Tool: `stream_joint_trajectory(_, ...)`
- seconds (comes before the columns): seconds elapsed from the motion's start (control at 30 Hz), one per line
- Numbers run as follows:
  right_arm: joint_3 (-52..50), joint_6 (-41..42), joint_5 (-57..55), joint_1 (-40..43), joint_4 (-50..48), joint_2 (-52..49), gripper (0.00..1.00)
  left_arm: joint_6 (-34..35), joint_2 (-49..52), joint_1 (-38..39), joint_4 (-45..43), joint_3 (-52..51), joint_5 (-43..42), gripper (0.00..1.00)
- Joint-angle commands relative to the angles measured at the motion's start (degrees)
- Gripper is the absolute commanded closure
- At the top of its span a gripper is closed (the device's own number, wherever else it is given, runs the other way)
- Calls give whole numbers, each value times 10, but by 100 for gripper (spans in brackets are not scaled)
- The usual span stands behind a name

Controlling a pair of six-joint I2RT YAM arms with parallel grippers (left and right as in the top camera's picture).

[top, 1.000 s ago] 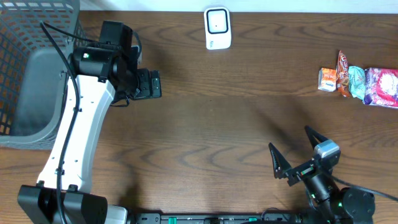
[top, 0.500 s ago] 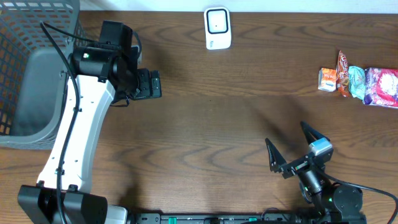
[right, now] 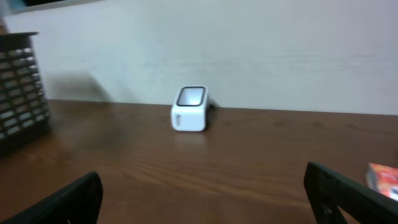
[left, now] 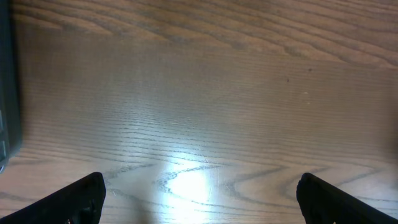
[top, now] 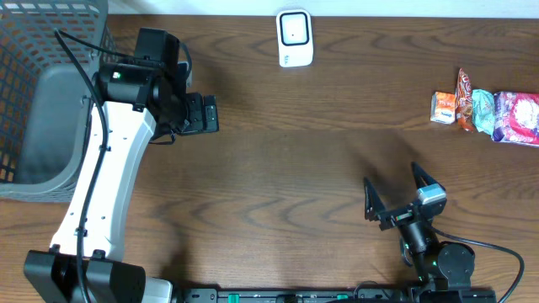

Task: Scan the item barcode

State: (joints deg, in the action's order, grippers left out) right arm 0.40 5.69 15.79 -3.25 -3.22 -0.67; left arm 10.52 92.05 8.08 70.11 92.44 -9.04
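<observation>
On the wide worktop (top: 295, 151), grey basket (top: 25, 50) at the left, both tools hang spread and empty: left tool (top: 210, 114) beside the basket, right tool (top: 391, 175) at the front edge. The snack packets (top: 488, 109) huddle touching at far right; a grab could snag two, or show the wrong face to the small scanner (top: 295, 38).

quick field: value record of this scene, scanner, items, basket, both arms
scanner: white barcode scanner, upright at the far edge of the table, near the middle
items: row of snack packets at far right, packed side by side, none picked up
basket: grey mesh basket at far left
left arm: left gripper just right of the basket, jaws open, holding nothing
right arm: right gripper at the near edge, right side, jaws open, holding nothing, scanner in its camera view
task state: no item scanned yet
</observation>
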Motion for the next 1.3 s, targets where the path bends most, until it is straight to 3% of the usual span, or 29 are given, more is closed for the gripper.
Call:
stream_joint_trajectory(0.0, -1, 5, -51, -2, 8, 4, 1, 3, 1, 0, 1, -2, 1, 2)
stream_joint_trajectory(0.13, -1, 5, -73, -1, 69, 3, 1, 3, 1, 0, 1, -2, 1, 2)
stream_joint_trajectory(1.27, 0, -6, -148, -2, 78, 3, 1, 3, 1, 0, 1, -2, 1, 2)
